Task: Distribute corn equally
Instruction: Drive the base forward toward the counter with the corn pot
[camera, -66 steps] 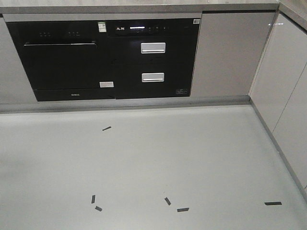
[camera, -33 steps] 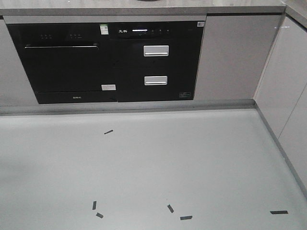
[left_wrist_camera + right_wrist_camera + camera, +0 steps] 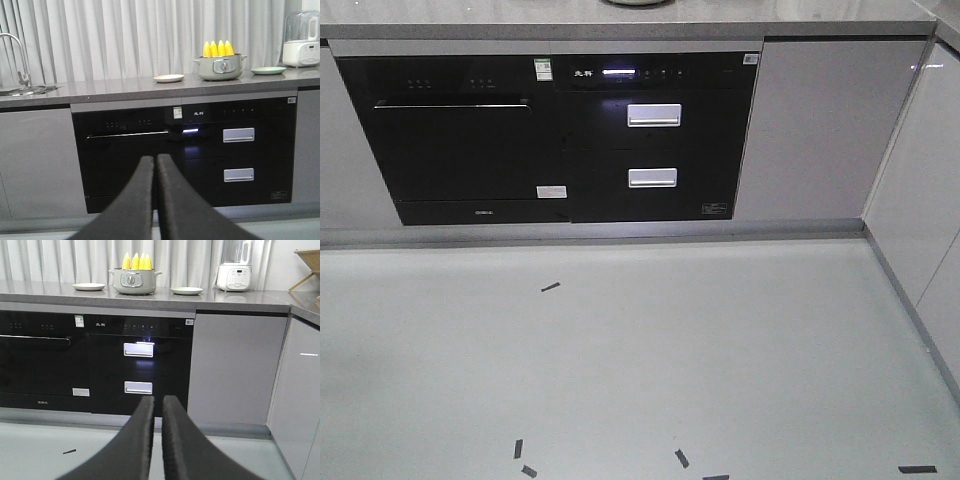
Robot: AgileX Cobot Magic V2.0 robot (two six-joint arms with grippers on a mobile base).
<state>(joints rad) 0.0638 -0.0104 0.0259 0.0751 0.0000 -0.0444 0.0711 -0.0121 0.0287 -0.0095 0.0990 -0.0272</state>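
Observation:
Several yellow corn cobs [image 3: 217,48] stand upright in a grey pot [image 3: 220,67] on the kitchen counter, far ahead of both arms. The right wrist view shows the same corn [image 3: 136,261] and pot [image 3: 134,281]. A pale plate [image 3: 168,78] lies left of the pot and a green plate [image 3: 268,70] lies right of it. My left gripper [image 3: 156,159] is shut with nothing in it, low in front of the black oven. My right gripper [image 3: 157,400] is also shut and empty, with only a thin slit between its fingers.
Black oven [image 3: 460,140] and drawer unit [image 3: 655,135] fill the cabinet front under the counter [image 3: 770,15]. Grey floor [image 3: 640,350] carries black tape marks [image 3: 550,287]. White cabinets [image 3: 920,200] close off the right. A sink tap [image 3: 17,55] and a blender [image 3: 235,270] stand on the counter.
In the front view the cabinets have slid down and to the right and look a little larger. The floor marks have shifted toward the bottom edge.

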